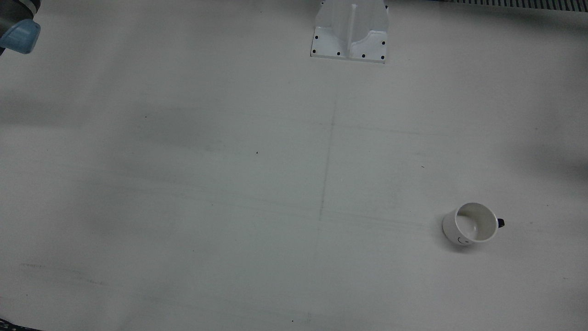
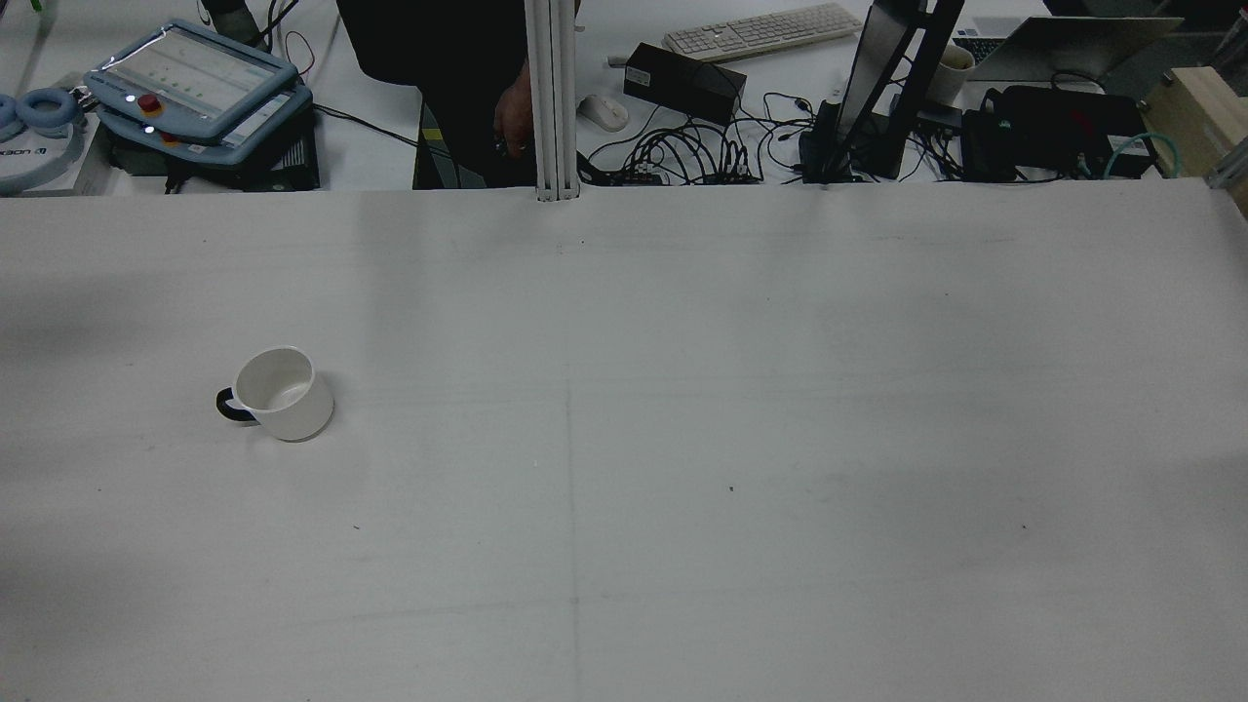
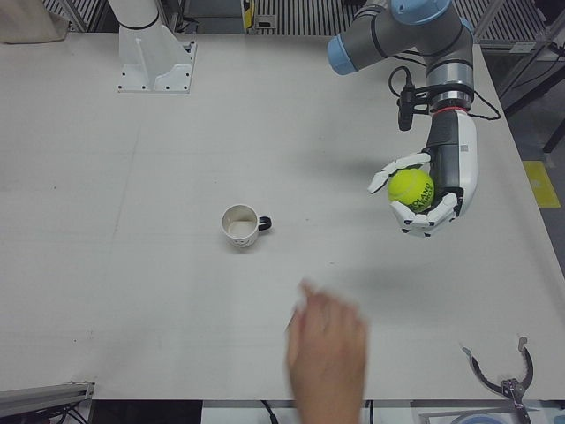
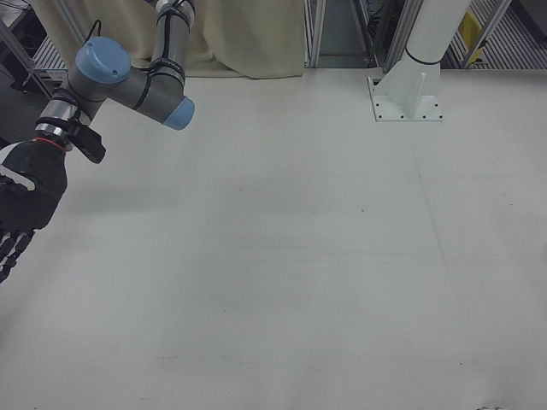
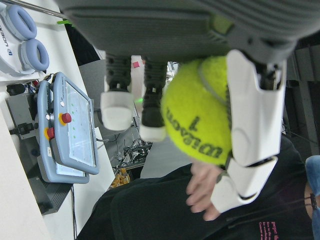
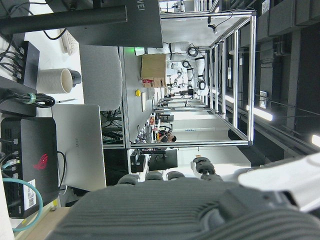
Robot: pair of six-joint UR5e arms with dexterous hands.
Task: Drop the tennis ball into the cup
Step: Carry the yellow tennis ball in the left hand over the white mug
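A yellow-green tennis ball point(image 3: 411, 188) sits in my white left hand point(image 3: 434, 193), which is shut on it and hangs above the table to the right of the cup in the left-front view. The left hand view shows the ball point(image 5: 197, 115) close up between the fingers point(image 5: 254, 125). The white cup point(image 3: 239, 225) with a dark handle stands upright and empty on the table, apart from the hand; it also shows in the front view point(image 1: 471, 224) and the rear view point(image 2: 283, 393). My dark right hand point(image 4: 21, 205) hangs at the far left edge, fingers spread, holding nothing.
A person's blurred hand point(image 3: 327, 353) reaches over the table's front edge, below and right of the cup. A white arm pedestal stands at the back. Teach pendants and cables lie beyond the table's front edge.
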